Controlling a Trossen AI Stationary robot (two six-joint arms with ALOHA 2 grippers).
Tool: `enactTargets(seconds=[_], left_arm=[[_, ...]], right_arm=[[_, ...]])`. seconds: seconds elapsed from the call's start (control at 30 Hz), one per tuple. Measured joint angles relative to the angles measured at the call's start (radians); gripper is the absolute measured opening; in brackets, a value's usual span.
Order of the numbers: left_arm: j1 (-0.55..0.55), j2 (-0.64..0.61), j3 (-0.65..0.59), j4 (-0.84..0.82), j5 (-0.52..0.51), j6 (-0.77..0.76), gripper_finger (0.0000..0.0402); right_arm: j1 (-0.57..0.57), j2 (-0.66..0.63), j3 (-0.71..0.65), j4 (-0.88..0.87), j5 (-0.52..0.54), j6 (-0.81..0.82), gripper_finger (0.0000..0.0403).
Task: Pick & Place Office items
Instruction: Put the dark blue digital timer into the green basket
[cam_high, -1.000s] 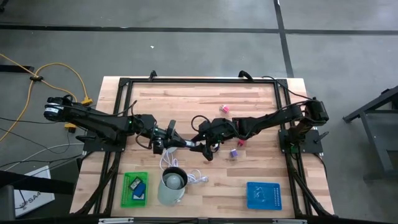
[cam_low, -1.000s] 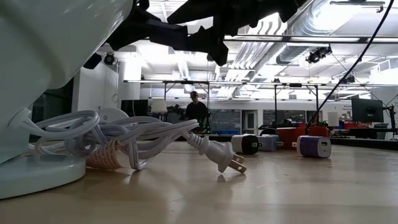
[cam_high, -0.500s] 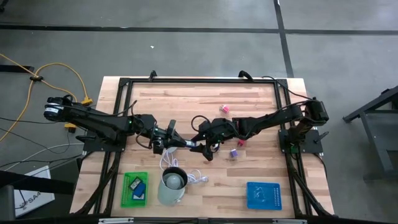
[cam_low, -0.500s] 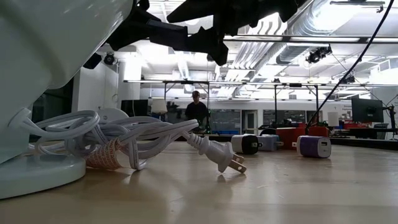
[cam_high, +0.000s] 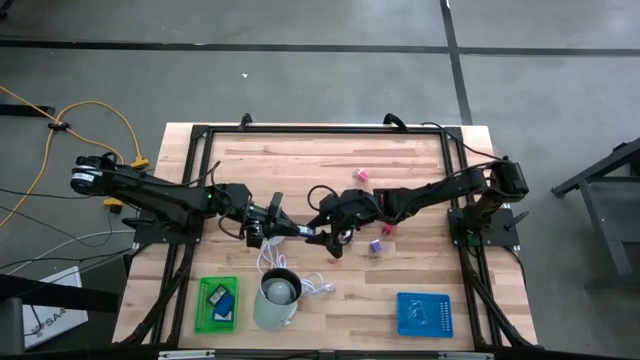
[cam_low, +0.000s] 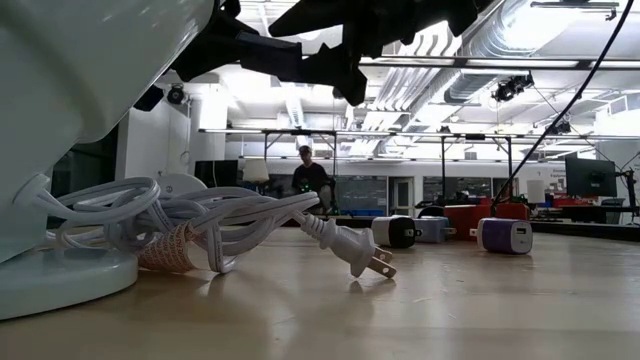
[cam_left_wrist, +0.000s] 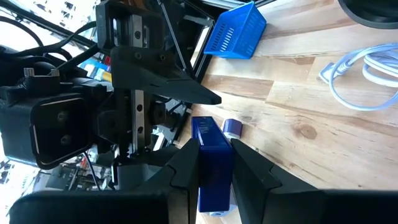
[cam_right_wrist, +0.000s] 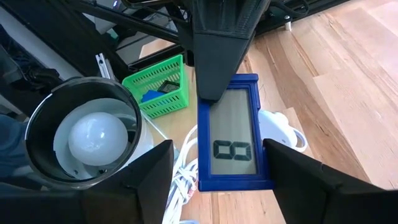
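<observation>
The left gripper (cam_left_wrist: 214, 180) grips the blue timer (cam_left_wrist: 213, 158) with closed jaws, the right gripper (cam_right_wrist: 231, 180) open around it; releasing early could drop it on the desk (cam_high: 400, 160).

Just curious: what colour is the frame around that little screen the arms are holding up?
Blue; the framed screen shows best in the right wrist view.

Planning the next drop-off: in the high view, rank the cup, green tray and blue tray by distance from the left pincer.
From the left pincer, shut on the blue device:
1. Cup, just below it.
2. Green tray, lower left.
3. Blue tray, lower right.
</observation>
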Motion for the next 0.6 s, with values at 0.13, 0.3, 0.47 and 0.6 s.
enactTargets(seconds=[0.13,0.3,0.47,0.6], left_arm=[[-0.01,0.0,0.0,0.0,0.0,0.0,0.0063],[-0.032,0.0,0.0,0.001,-0.004,0.0,0.0063],[-0.033,0.0,0.0,0.0,-0.001,-0.003,0.0063],[-0.033,0.0,0.0,0.0,-0.001,-0.003,0.0063]], right_arm=[[-0.012,0.0,0.0,-0.001,-0.019,0.002,0.0233],[-0.02,0.0,0.0,0.008,-0.028,0.002,0.0233],[-0.021,0.0,0.0,0.06,-0.057,0.002,0.0233],[-0.021,0.0,0.0,0.078,-0.065,0.002,0.0233]])
